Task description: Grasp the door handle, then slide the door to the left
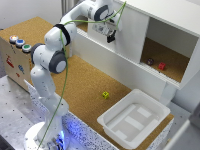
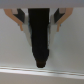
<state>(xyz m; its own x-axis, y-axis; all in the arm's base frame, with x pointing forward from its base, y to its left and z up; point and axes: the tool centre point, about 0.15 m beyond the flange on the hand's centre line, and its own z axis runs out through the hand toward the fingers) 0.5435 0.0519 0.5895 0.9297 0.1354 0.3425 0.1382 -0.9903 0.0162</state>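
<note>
The door (image 1: 132,35) is a plain white panel that covers the left part of the white cabinet's front. The right part of the cabinet stands open. My gripper (image 1: 110,34) is up against the door near its middle. In the wrist view the black door handle (image 2: 40,40) is a long dark bar on the white door (image 2: 70,50). It lies between my two fingers (image 2: 20,20), one on each side. The gripper (image 2: 40,22) is closed on the handle. In the exterior view the handle sticks out just below the gripper's fingers.
A red die (image 1: 161,65) and a dark die (image 1: 150,61) lie inside the open cabinet part. A yellow-green die (image 1: 105,94) lies on the cork table. A white ridged tray (image 1: 116,121) stands at the front right. A wooden box with buttons (image 1: 17,50) stands at the left.
</note>
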